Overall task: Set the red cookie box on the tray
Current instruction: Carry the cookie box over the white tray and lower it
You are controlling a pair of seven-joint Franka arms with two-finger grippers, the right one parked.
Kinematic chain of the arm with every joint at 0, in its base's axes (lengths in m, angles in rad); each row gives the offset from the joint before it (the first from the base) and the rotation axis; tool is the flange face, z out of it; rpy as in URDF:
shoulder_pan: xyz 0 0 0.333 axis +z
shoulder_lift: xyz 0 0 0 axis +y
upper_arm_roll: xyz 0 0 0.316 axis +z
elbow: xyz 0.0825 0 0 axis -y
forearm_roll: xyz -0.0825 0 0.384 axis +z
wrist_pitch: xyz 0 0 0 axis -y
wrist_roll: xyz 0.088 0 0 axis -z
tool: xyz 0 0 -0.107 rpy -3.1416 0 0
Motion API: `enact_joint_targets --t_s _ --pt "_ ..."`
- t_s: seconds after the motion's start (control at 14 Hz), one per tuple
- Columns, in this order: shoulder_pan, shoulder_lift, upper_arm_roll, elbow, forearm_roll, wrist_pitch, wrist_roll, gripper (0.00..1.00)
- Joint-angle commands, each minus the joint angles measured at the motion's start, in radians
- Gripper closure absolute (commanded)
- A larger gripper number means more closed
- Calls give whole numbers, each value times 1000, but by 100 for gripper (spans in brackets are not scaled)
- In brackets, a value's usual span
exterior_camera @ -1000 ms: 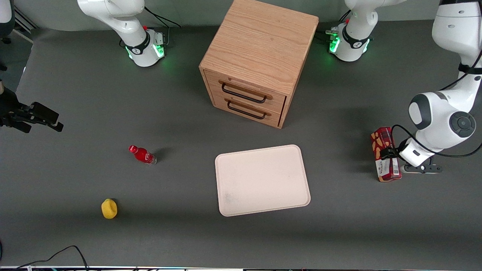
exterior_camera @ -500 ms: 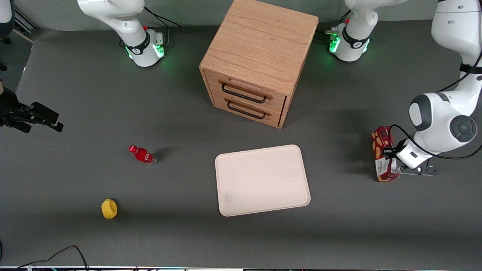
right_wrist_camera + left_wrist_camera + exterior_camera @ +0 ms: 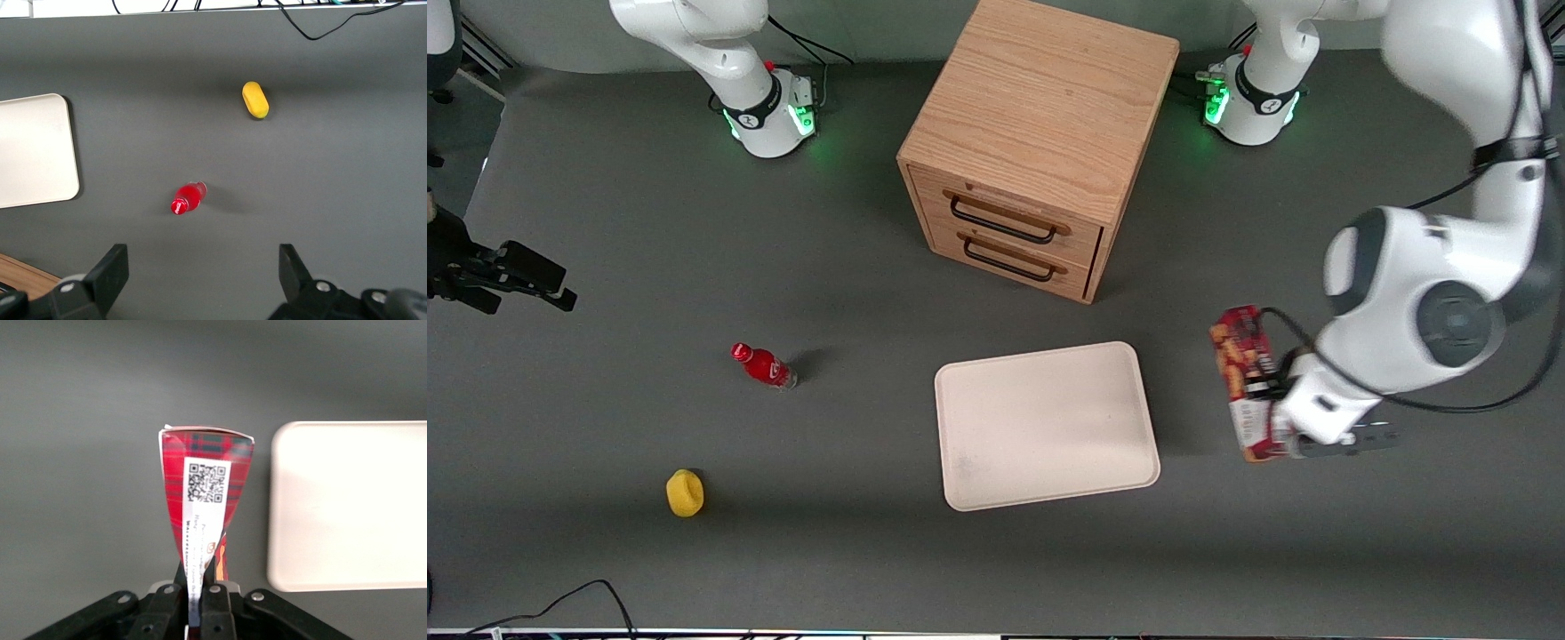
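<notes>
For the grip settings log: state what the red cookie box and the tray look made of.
Long dark-red cookie box: apparently thin printed cardboard, pinched narrow where the hand clamps it above the table. Large cream-white rectangular tray: probably matte plastic, with moulded rounded corners.

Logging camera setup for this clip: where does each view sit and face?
Front: high, facing both arms, looking down on the tray; the gripper holds the red cookie box above the table, beside the tray.
Left wrist: looks along its fingers at box and tray.
Right wrist: parked, looking down.
All share the tray.
</notes>
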Motion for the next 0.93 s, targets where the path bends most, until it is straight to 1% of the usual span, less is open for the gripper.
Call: enact_joint_targets --t_s 0.0,0.14,0.21,0.43,0.5,0.64,0.71,0.86 --pt "-113 160 20 119 -6 38 -143 100" --pt "-173 226 20 122 13 124 -205 100" --pt "-193 254 21 122 43 153 -238 100" --pt "-198 283 20 119 114 189 -231 100" --pt "-198 286 20 115 126 194 -229 100" --pt "-195 298 20 113 128 220 -239 100" --pt "-192 298 20 113 128 224 -234 1" --pt "-192 282 20 115 123 200 -251 0"
